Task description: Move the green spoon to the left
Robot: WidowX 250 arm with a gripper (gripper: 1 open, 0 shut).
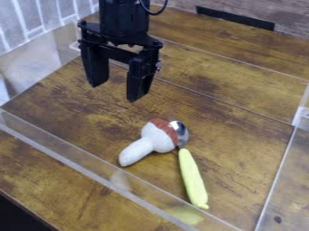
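The green spoon (pixel 189 171) lies on the wooden table at the lower right, its yellow-green handle pointing toward the front edge and its small silver bowl at the far end. The bowl rests against the red-brown cap of a toy mushroom (pixel 150 142), whose white stem points down-left. My black gripper (pixel 117 79) hangs above the table at the upper left, well apart from the spoon. Its two fingers point down and stand open with nothing between them.
Clear plastic walls (pixel 72 149) border the wooden table (pixel 241 99) along the front, left and right sides. A dark flat bar (pixel 236 16) lies at the back right. Bare wood stretches left of the mushroom and under the gripper.
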